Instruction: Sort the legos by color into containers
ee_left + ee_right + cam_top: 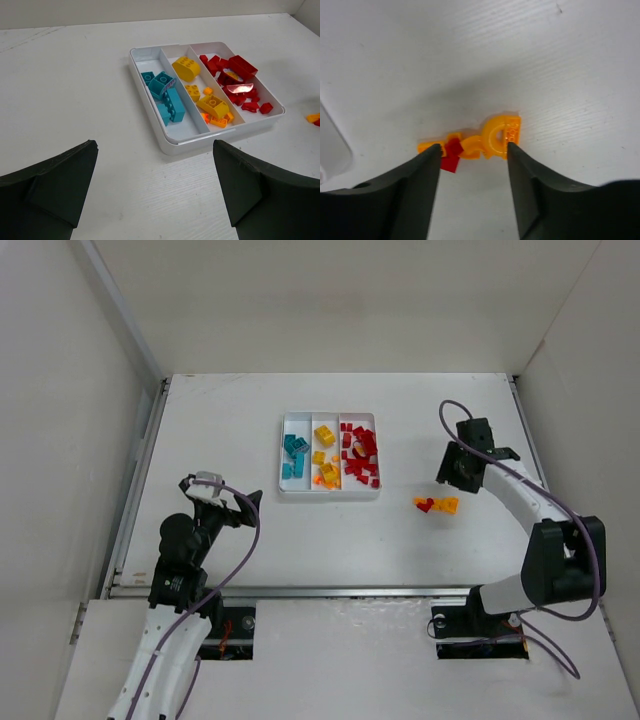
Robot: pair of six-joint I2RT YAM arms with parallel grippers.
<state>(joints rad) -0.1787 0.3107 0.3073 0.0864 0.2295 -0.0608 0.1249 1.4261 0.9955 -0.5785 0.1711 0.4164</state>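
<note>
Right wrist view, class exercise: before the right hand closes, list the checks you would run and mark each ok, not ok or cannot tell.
1. Right hand open: ok, its fingers stand apart.
2. Lego clump between the fingers: ok, one finger on each side.
3. Clump all one colour: not ok, a red brick sits among orange ones.
4. Fingers low enough to grip: cannot tell.
5. Left hand clear of the white tray: ok, open and short of it.
</note>
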